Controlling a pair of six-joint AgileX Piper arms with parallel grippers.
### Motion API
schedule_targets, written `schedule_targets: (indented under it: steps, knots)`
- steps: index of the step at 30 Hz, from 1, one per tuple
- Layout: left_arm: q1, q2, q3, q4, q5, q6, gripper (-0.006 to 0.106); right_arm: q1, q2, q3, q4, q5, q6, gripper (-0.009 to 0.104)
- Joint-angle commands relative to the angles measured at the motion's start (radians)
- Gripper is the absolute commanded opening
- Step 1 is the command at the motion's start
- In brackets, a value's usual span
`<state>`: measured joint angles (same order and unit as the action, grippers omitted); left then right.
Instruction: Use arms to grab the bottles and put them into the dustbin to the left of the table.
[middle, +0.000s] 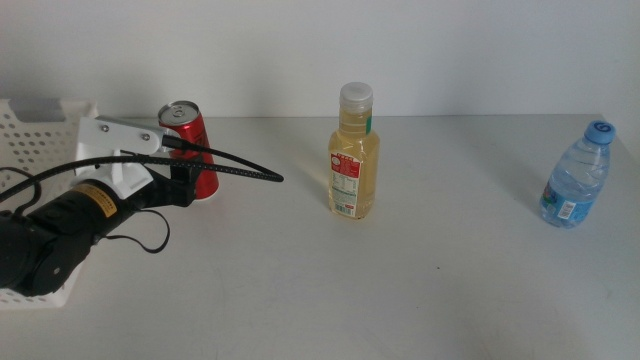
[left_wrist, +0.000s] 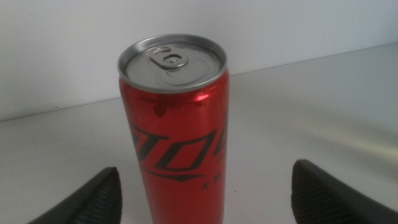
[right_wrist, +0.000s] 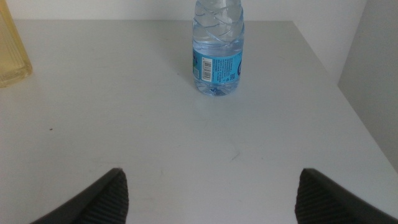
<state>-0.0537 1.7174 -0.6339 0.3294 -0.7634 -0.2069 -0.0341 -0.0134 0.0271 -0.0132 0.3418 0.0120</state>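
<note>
The left gripper (left_wrist: 205, 193) is hovering low over the pale desk (middle: 420, 290) with its jaws spread wide and holding nothing; the red soda can (left_wrist: 174, 124) is standing upright between them, nearer one jaw and touching neither. The white dustbin (middle: 35, 130) is sitting just behind that arm. The right gripper (right_wrist: 211, 199) is waiting with jaws equally wide and empty, the clear water bottle (right_wrist: 217, 53) standing ahead of them, well apart. The yellow juice bottle (middle: 354, 152) is standing between can and water bottle.

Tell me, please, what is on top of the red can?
The red can has a silver lid with an unopened pull tab, nothing resting on it. The left hand straddles it, open.
</note>
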Motion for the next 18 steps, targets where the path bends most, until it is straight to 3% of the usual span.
schedule_targets:
  steps: [1,18]
  knots:
    - [0.008,0.007,-0.069,0.027,-0.068,-0.034,0.093,-0.005,-0.022,-0.008,-0.012,-0.072,-0.005,0.073]
    - [0.008,0.239,-0.316,-0.008,-0.085,-0.047,0.091,-0.005,-0.022,-0.008,-0.012,-0.072,-0.005,0.073]
